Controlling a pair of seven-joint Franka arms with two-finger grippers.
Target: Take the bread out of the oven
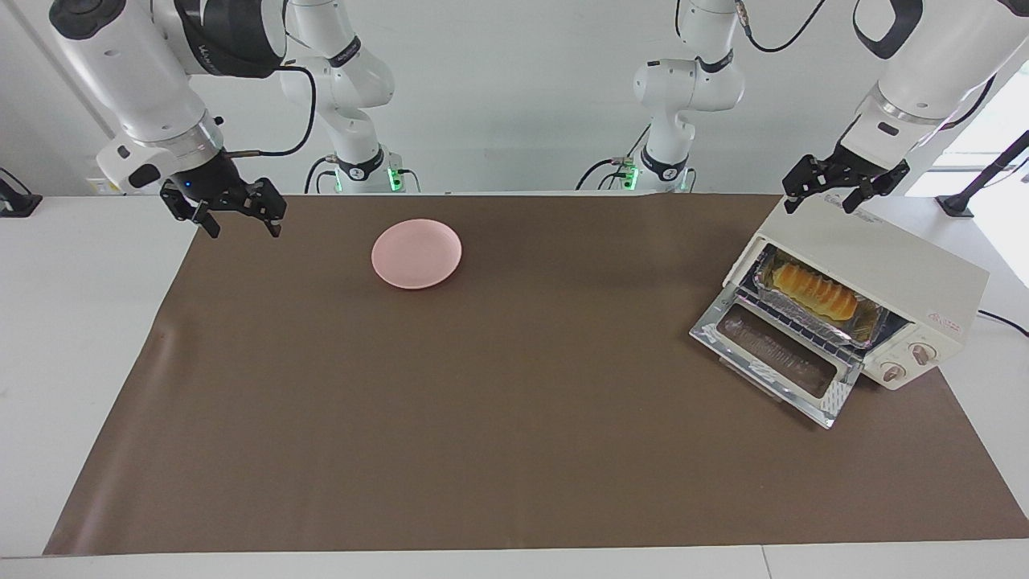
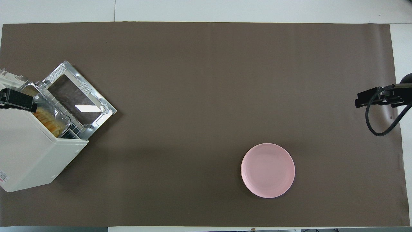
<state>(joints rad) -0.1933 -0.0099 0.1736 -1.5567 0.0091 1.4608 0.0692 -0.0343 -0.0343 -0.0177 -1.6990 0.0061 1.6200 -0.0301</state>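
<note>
Inside the oven (image 1: pixel 872 269), the bread (image 1: pixel 813 289) lies lengthwise along its open mouth, in a foil tray (image 1: pixel 864 331). Left gripper (image 1: pixel 844 193) hangs spread over the oven; right gripper (image 1: pixel 233 215), also spread, waits well apart.

I note a plain white wall (image 1: pixel 514 104) at the robots' end. The white surface (image 1: pixel 80 322) carries a brown mat (image 1: pixel 514 450) over most of its width. Strong daylight enters by a window (image 1: pixel 997 121) toward the left arm's end
</note>
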